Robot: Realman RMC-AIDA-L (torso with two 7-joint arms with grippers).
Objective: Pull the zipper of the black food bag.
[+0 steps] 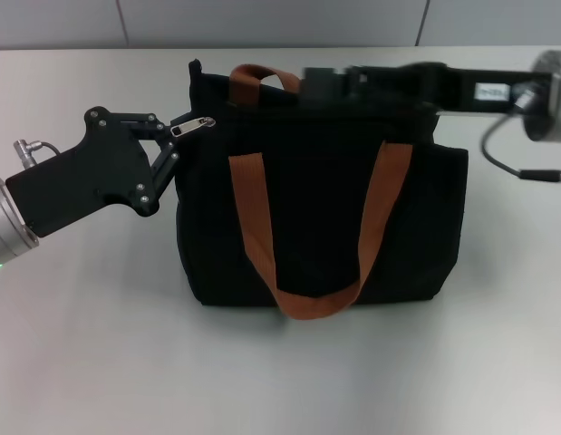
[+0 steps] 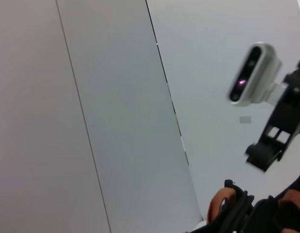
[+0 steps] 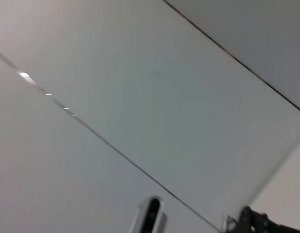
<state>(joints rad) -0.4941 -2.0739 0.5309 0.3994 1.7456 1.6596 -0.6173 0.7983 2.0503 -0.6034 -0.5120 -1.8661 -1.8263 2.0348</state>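
Head view: white table (image 1: pixel 81 362) bearing the black food bag (image 1: pixel 325 208), upright at centre, orange-brown handles (image 1: pixel 312 227) draped over its front. Right gripper (image 1: pixel 330 86) reaches over the bag's rear top edge; finger state cannot be told. Left gripper (image 1: pixel 174 138) at the bag's upper left corner, fingers narrowed onto the silver zipper (image 1: pixel 193 126)

pale grey table (image 1: pixel 280 381) (panelled wall (image 1: pixel 262 23) behind)

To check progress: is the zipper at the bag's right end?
No, the zipper sits at the black food bag left end, beside the left claw.
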